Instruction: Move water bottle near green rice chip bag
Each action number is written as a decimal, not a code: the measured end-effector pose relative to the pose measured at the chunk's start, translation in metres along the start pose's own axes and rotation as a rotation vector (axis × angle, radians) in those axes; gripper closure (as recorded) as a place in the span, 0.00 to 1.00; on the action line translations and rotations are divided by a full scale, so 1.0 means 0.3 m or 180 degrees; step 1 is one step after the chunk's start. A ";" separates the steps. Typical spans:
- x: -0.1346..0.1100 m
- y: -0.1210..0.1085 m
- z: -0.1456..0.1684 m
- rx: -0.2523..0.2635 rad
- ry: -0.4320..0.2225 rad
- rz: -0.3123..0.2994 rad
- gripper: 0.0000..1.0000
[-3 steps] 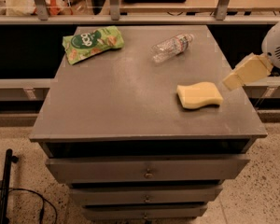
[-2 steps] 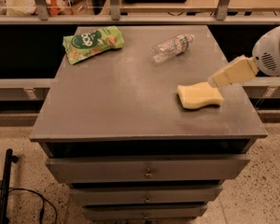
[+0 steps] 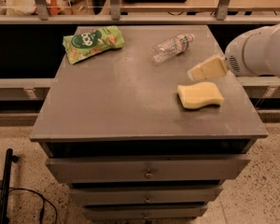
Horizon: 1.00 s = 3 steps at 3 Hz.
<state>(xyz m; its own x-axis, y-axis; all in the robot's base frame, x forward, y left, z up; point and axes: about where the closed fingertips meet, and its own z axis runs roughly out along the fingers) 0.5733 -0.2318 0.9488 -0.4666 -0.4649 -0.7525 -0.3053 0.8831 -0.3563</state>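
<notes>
The water bottle (image 3: pixel 172 46) lies on its side at the back right of the grey cabinet top (image 3: pixel 121 101), its white cap pointing right. The green rice chip bag (image 3: pixel 92 42) lies flat at the back left corner, well apart from the bottle. My gripper (image 3: pixel 206 69) reaches in from the right on a white arm. It hovers above the table just behind the yellow wavy sponge (image 3: pixel 200 95) and to the front right of the bottle, holding nothing.
The cabinet has drawers (image 3: pixel 149 169) below its front edge. A dark shelf and railing (image 3: pixel 130 17) run behind the table. A black stand and cable (image 3: pixel 7 190) are on the speckled floor at the lower left.
My gripper and arm have moved left, further in over the table and closer to the bottle. The bottle, bag and sponge have not moved.
</notes>
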 end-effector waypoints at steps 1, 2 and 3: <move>-0.003 -0.032 0.004 0.0160 0.0013 0.0032 0.00; -0.003 -0.032 0.003 0.0160 0.0012 0.0032 0.00; -0.003 -0.033 0.004 0.0254 0.0003 0.0085 0.00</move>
<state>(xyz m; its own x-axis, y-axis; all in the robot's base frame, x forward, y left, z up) 0.5778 -0.2399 0.9524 -0.4746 -0.4411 -0.7617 -0.2257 0.8974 -0.3791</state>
